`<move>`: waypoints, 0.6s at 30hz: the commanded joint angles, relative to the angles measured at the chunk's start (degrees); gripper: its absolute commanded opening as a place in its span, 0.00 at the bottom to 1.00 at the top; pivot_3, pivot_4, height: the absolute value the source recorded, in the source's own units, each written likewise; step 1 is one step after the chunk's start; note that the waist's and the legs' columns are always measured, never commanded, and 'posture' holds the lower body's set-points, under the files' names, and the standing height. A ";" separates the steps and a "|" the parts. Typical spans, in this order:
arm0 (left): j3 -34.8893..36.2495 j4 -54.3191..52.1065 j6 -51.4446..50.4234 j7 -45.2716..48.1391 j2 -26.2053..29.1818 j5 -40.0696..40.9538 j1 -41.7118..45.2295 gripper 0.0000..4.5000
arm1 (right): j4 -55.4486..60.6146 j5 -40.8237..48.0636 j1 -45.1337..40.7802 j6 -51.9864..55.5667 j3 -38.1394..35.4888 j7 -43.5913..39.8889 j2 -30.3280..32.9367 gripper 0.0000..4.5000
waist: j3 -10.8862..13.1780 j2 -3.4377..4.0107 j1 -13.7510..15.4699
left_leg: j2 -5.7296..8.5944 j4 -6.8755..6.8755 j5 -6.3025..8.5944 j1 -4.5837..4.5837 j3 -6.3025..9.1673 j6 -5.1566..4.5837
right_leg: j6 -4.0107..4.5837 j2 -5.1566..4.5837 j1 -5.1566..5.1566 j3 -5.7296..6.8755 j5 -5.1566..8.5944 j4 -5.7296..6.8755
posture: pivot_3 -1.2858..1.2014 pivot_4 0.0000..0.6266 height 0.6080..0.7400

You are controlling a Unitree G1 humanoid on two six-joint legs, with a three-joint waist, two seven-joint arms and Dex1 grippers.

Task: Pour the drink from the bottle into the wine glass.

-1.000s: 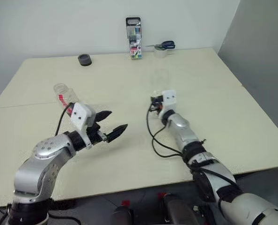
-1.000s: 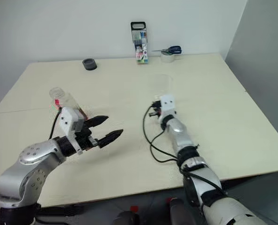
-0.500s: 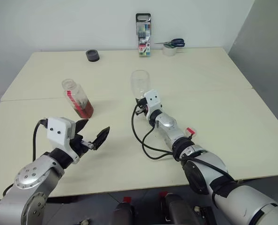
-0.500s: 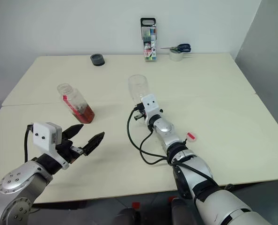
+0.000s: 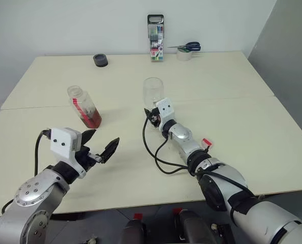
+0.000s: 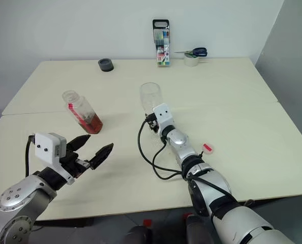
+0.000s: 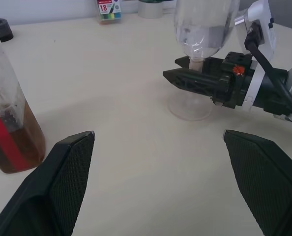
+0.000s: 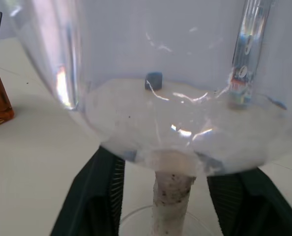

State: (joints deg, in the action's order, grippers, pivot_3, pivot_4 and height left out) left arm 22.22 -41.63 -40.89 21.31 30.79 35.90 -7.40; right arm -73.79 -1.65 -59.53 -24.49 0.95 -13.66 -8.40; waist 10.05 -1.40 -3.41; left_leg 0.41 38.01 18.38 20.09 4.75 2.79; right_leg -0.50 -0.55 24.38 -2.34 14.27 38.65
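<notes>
Right now my right tool (image 5: pixel 152 113) sits at the stem (image 8: pixel 172 196) of the glass (image 5: pixel 152 90). Its fingers (image 8: pixel 102 191) are spread on either side with a gap to the stem on both, so it is released, not pinching. The glass stands upright on its foot in the middle of the counter (image 5: pixel 232 101), and its bowl looks empty. My left tool (image 5: pixel 104 138) hangs wide apart and empty at the near left. The bottle (image 5: pixel 84 105) stands just beyond it, a good way left of the glass, with the drink (image 5: pixel 92 119) filling only its lower part.

As I judge it, the step in hand is getting the bottle. I should bring my left tool in level at mid-body, above the liquid line but below the neck, and clamp firmly enough that the smooth plastic won't slip when tipped. It would help to steady the glass by its stem, since the thin stem and small foot would tip easily. The pour should be slow, with the mouth close over the rim.

I cannot make out a cap on the bottle's mouth. A small red thing (image 5: pixel 207 142) beside my right arm is too small to identify. From my right wrist the foot of the glass is cut off.
</notes>
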 commanded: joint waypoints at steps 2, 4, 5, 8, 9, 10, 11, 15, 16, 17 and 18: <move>0.24 0.67 1.30 0.99 1.21 0.11 1.46 1.00 | 1.46 -0.24 2.23 -2.30 0.00 -0.35 -3.05 0.88 | 0.00 0.00 0.00 | 0.00 0.00 0.00 -0.01 0.00 0.00 | 0.00 0.00 0.00 0.00 0.00 0.00 | 0.52 0.24 1.00; 0.00 1.40 1.50 1.33 1.36 -0.09 1.91 1.00 | 2.13 -0.26 3.09 -2.99 0.18 -0.85 -2.57 0.99 | 0.00 0.00 0.00 | 0.00 0.00 0.00 -0.01 0.01 0.00 | 0.00 0.00 -0.01 0.01 0.00 0.00 | 0.52 0.24 1.00; -0.06 1.67 1.61 1.45 1.37 -0.18 2.02 1.00 | 2.44 -0.25 3.52 -3.23 0.31 -1.12 -2.37 0.99 | 0.00 0.00 0.00 | 0.00 0.00 0.00 -0.01 0.00 0.00 | 0.00 0.00 -0.02 0.01 0.00 -0.01 | 0.52 0.24 1.00; -0.19 2.84 2.32 1.85 1.36 -0.69 2.26 1.00 | 3.86 0.46 5.58 -3.15 0.20 -3.19 -1.50 0.99 | 0.00 0.00 0.00 | 0.00 0.00 0.00 -0.02 -0.01 0.00 | 0.00 0.00 -0.02 0.00 0.00 -0.01 | 0.52 0.24 1.00; -0.28 3.40 2.71 1.97 1.33 -1.05 2.38 1.00 | 4.46 0.64 6.44 -3.00 0.17 -4.01 -1.01 0.99 | 0.00 0.00 0.01 | -0.01 0.00 0.00 -0.02 0.00 0.00 | 0.00 0.01 -0.02 0.01 0.00 0.00 | 0.52 0.24 1.00; -0.44 4.45 3.42 1.99 1.28 -1.85 2.67 1.00 | 5.36 0.85 7.49 -2.96 0.14 -5.03 -0.27 0.99 | 0.00 0.00 0.00 | -0.01 0.00 0.00 -0.03 0.01 0.00 | 0.00 0.01 -0.02 0.01 0.00 0.00 | 0.52 0.24 1.00; -0.63 5.45 4.25 1.94 1.20 -2.76 2.91 1.00 | 6.35 1.11 8.52 -3.01 0.06 -6.11 0.43 0.99 | 0.00 0.00 0.02 | -0.01 0.00 0.00 -0.04 0.00 0.00 | 0.00 0.01 -0.02 0.00 0.00 0.00 | 0.52 0.24 1.00; -0.47 8.88 6.65 0.88 0.02 -4.72 4.73 1.00 | 13.87 2.79 13.42 -1.24 -0.37 -10.16 3.53 0.99 | 0.00 -0.01 0.12 | 0.00 0.00 0.00 -0.09 0.00 0.00 | 0.00 0.01 -0.08 0.00 0.00 -0.01 | 0.52 0.24 1.00; -0.32 9.52 7.19 0.54 -0.22 -5.21 5.05 1.00 | 17.53 3.37 15.06 -0.01 -0.18 -11.83 4.22 0.99 | 0.00 -0.01 0.16 | 0.00 0.00 0.00 -0.09 0.02 0.00 | 0.00 0.01 -0.10 0.02 0.00 -0.02 | 0.52 0.24 1.00; -0.11 10.13 7.76 0.04 -0.55 -5.71 5.23 1.00 | 21.84 4.17 16.86 1.68 0.11 -13.64 4.85 0.99 | 0.00 0.00 0.30 | 0.00 0.00 0.00 -0.09 0.03 0.00 | 0.00 0.01 -0.10 0.02 0.00 -0.02 | 0.52 0.24 1.00; 0.05 10.66 8.26 -0.41 -0.88 -6.13 5.35 1.00 | 26.21 5.03 18.60 3.79 0.50 -15.30 5.43 0.99 | 0.00 0.00 0.34 | 0.01 0.00 0.00 -0.08 0.04 0.00 | 0.00 0.00 -0.11 0.02 0.00 -0.05 | 0.52 0.24 1.00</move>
State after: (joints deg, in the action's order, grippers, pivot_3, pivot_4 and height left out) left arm 21.25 -30.84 -34.43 21.72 30.13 30.60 -2.52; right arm -54.28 1.54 -41.62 -22.61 1.32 -26.25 -3.49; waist 10.05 -1.40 -3.06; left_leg 0.42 38.01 18.39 20.01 4.79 2.79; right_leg -0.50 -0.56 24.26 -2.31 14.27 38.60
